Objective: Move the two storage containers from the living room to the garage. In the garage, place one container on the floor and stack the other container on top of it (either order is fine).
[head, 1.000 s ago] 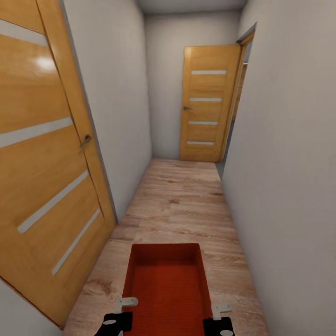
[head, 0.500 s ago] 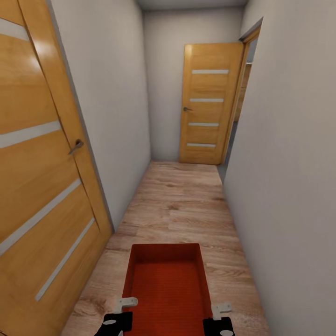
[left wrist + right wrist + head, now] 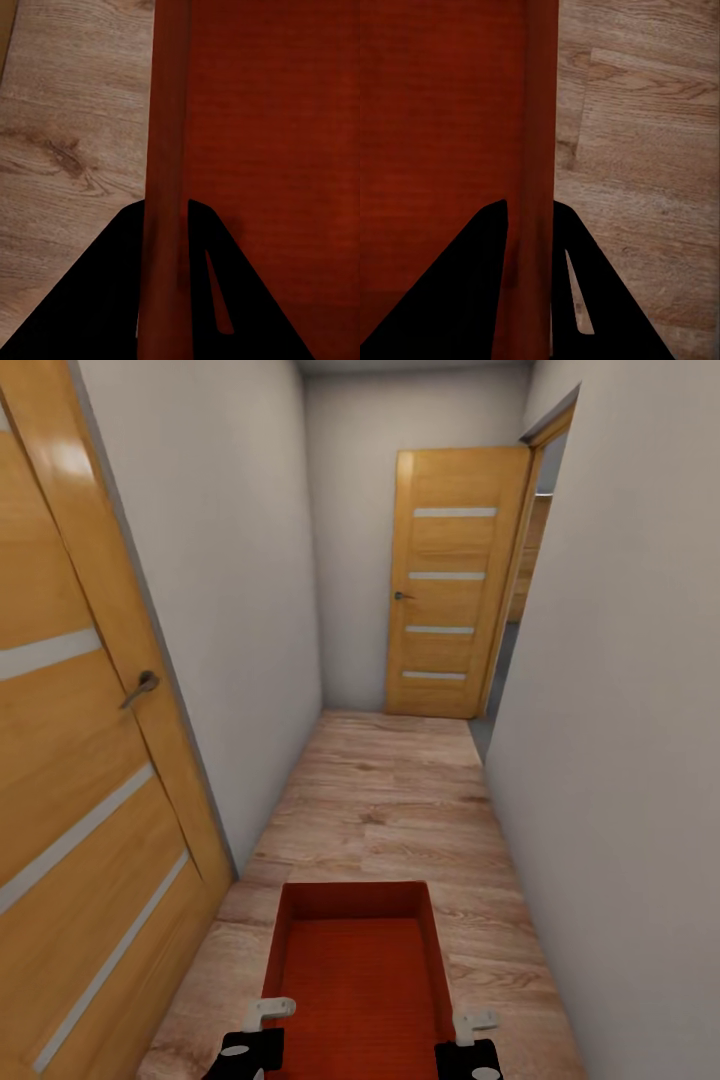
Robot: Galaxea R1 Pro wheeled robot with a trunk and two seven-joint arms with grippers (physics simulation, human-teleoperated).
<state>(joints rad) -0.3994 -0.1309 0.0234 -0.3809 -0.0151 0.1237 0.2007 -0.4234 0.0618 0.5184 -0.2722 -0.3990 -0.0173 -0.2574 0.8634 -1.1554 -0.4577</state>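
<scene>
1. Storage container (image 3: 358, 980): orange-red bin, held out in front of the robot, low in head view, above the wood-plank floor (image 3: 390, 800) of a narrow hallway. Not resting on anything; carried betw. both arms.
2. Left tool (image 3: 252, 1045) grips the bin's left side wall; left wrist view shows the wall (image 3: 166, 187) running up betw. the two dark fingers (image 3: 97, 300), so it's clenched on the wall.
3. Right tool (image 3: 468, 1050) does the same on the right side wall (image 3: 540, 150), fingers (image 3: 607, 300) either side of it. Clenched on the bin too.
4. Why held so, my read: two-sided pinch on opposite walls keeps the bin level & centred, narrow enough to clear the white walls (image 3: 620, 710) on both sides while driving.
5. Only one container in view; the second isn't accounted for here.
6. Setting: closed wooden door (image 3: 80, 760) close on the left w/ handle (image 3: 140, 688); another wooden door (image 3: 455, 580) at the far end, beside an opening on the right. Prob. transit leg toward the garage, placing & stacking not yet done.
7. Vs. earlier frames: whole view has shifted, left door takes up less of the picture & its handle sits further left & lower, far door looks slightly bigger. That's the camera/base moving fwd. Bin & tools keep the same spot in view, so grip is unchanged.
</scene>
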